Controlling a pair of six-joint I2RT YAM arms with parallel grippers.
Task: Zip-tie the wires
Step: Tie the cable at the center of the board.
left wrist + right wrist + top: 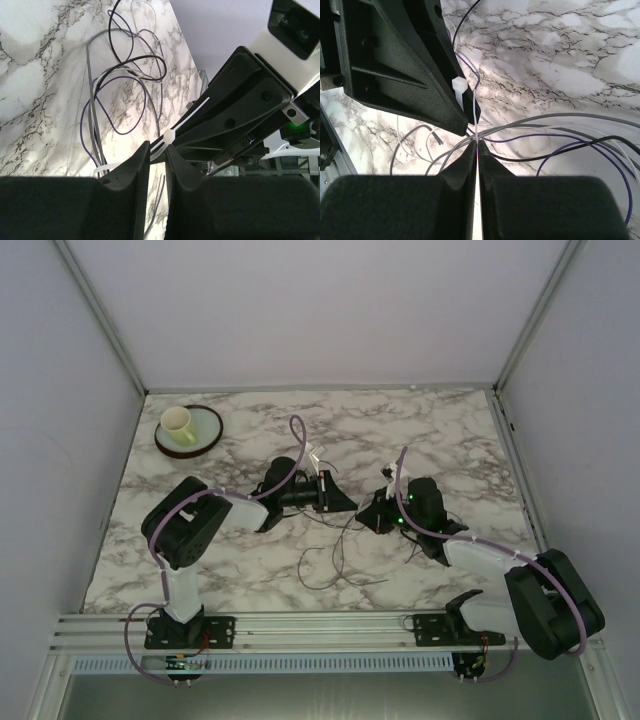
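Here the 2 hands meet tip to tip at mid-frame of the top view, with the zip tie (170, 136) bent in a curve between them. The right hand (476, 145) is clamped on its strap. The left hand (157, 150) shows a narrow gap around it, so I cannot tell whether it grips. The wires (335, 555) trail toward the bottom over marble worktop (230, 570), and the cup (178, 423) sits upper left, well apart.

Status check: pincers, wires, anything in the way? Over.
Right pincer shut on zip tie. Left pincer slightly ajar at its head. Wires looped loose. Cup far off.
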